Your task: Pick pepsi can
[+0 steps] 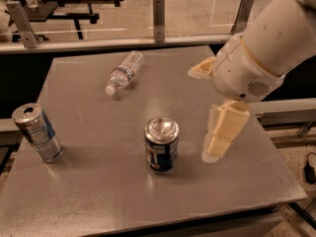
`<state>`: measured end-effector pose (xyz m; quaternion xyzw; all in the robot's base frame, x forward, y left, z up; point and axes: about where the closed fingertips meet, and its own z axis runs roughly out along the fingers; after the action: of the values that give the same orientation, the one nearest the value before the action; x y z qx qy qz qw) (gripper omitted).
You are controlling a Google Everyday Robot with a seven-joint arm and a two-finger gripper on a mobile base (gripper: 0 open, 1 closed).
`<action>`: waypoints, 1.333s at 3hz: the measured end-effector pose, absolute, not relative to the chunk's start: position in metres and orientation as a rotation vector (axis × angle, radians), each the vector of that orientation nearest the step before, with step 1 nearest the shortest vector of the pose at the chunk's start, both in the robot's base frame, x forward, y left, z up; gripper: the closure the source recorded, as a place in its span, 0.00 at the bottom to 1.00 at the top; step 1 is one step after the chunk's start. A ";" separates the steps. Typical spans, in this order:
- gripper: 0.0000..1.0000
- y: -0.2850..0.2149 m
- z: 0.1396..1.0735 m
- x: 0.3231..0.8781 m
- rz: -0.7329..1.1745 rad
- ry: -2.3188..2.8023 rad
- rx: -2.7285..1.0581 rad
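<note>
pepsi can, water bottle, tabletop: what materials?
Pepsi can: likely aluminium, with a shiny silver top and glossy printed blue wall. Water bottle: clear plastic, see-through. Table: matte grey, metal or laminate, unclear. Gripper, beside the can, not touching: cream, plastic-looking.

The pepsi can (161,144) stands upright mid-frame on the grey table (98,196), with the gripper (222,135) just to its right, a slim can (37,132) at far left and a water bottle (123,73) lying above.
</note>
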<state>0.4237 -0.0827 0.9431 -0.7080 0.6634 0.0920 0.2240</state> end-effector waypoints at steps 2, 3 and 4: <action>0.00 -0.026 0.913 0.412 0.365 1.695 -2.031; 0.00 -0.013 0.904 0.408 0.397 1.663 -2.052; 0.23 -0.007 0.899 0.409 0.417 1.642 -2.075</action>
<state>0.4087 -0.0068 0.8993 -0.7540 0.5966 0.1517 0.2293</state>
